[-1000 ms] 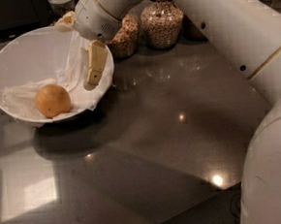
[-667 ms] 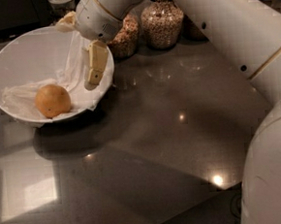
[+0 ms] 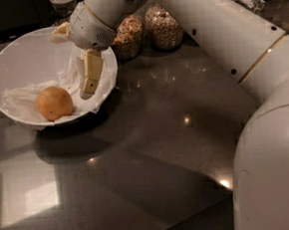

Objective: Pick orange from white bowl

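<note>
One view — high, near, facing down along arm (image 3: 218, 36); jaws over white bowl (image 3: 25, 56).

The gripper (image 3: 88, 75), over the bowl (image 3: 24, 52) at right, hides part of its wall. The arm (image 3: 218, 31) covers the far jars (image 3: 165, 31) at their tops and is cut off at right.

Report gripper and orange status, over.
Gripper over the white bowl, right side. Orange on the cloth, left of gripper, untouched. Nothing between them.
</note>
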Robot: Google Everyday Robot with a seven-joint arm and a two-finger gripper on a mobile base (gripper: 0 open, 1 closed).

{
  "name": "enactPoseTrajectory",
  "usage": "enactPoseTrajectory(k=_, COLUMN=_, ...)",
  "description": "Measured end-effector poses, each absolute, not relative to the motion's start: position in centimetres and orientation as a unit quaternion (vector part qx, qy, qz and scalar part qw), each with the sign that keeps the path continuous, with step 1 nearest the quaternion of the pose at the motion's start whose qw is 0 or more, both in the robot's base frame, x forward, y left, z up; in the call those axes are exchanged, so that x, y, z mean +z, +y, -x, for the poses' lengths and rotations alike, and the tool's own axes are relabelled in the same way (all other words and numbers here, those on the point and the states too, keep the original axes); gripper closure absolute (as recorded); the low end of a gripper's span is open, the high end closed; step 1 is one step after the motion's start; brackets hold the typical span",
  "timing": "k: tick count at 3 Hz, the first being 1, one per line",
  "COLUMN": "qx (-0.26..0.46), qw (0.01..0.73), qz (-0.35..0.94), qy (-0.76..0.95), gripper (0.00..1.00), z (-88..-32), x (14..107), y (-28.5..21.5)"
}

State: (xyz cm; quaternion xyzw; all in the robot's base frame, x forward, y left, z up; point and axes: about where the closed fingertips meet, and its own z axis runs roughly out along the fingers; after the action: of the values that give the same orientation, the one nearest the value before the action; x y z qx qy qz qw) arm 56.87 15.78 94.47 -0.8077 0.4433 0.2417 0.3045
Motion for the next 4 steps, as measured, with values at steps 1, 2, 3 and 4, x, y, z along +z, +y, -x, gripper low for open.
enactPoseTrajectory(k=1, qx=0.247, qw=0.296, qz=0.812, qy=0.438, gripper=0.18, z=-56.6, x=94.1, y=16.6)
enactPoseTrajectory(k=2, qx=0.254, qw=0.288, qz=0.817, qy=0.431, gripper=0.32, z=-56.3, x=93.7, y=17.6)
enactPoseTrajectory(k=3, qx=0.279, qw=0.276, qz=0.82, qy=0.416, gripper=0.3, z=-55.5, x=92.3, y=19.6)
enactPoseTrajectory(k=4, qx=0.305, qw=0.261, qz=0.821, qy=0.406, gripper=0.27, z=-55.0, x=90.6, y=21.6)
